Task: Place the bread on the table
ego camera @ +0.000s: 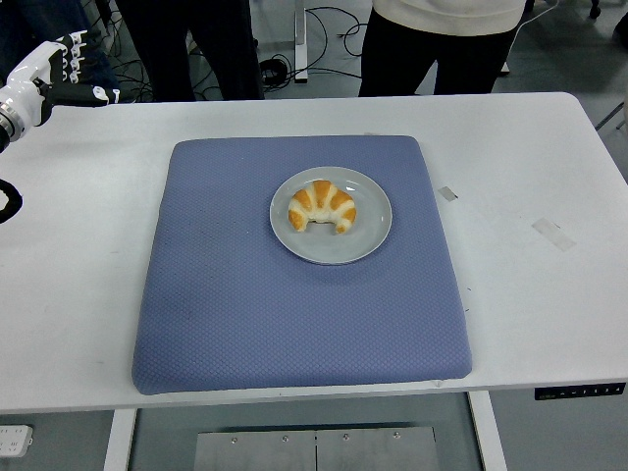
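A croissant-shaped bread (323, 206) lies on a round grey plate (371, 238). The plate sits slightly right of centre on a blue padded mat (245, 314) on the white table (530, 294). My left hand (77, 71) is at the far left corner of the table, raised, fingers relaxed and holding nothing. It is far from the bread, well to its upper left. My right arm is out of view.
Two people (442, 39) stand behind the table's far edge. Two bits of tape (552, 233) lie on the table right of the mat. A black part (6, 201) shows at the left edge. Cables lie on the floor behind.
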Robot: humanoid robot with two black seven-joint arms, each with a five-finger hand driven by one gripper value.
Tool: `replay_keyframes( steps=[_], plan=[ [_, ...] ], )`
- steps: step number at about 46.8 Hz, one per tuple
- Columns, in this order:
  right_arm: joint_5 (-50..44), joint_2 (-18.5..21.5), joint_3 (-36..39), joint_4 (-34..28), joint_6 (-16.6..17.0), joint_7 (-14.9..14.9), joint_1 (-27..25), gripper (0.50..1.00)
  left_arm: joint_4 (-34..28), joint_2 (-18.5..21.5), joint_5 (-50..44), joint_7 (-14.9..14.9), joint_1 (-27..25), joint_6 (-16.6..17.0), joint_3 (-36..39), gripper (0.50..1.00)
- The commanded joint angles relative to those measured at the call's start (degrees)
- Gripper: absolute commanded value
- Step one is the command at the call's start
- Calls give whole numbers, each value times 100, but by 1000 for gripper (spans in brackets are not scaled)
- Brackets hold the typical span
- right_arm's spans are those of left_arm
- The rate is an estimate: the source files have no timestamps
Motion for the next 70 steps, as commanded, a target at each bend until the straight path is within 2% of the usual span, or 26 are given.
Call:
replay_keyframes(
  steps=[1, 30, 40, 48, 58, 70],
  plan=[
    [0, 0, 0, 0, 0, -1, 8, 1000, 5, 8, 70, -14, 24, 4, 16, 978],
    [0, 0, 0, 0, 0, -1, -1, 1000, -12, -27, 246, -5, -46, -14, -89, 983],
    [0, 0, 0, 0, 0, -1, -1, 1000, -56, -159, 404, 39, -213, -49, -2, 980],
    [0, 0, 0, 0, 0, -1, -1, 1000, -249, -150, 677, 101, -292, -330, -1, 974],
    [0, 0, 0, 0, 0, -1, -1, 1000, -478, -203, 923, 417, -608, -330, 165, 945],
    [0, 0, 0, 0, 0, -1, 8, 1000, -654, -326, 941, 496, -951, -278, 763, 942]
  ],
)
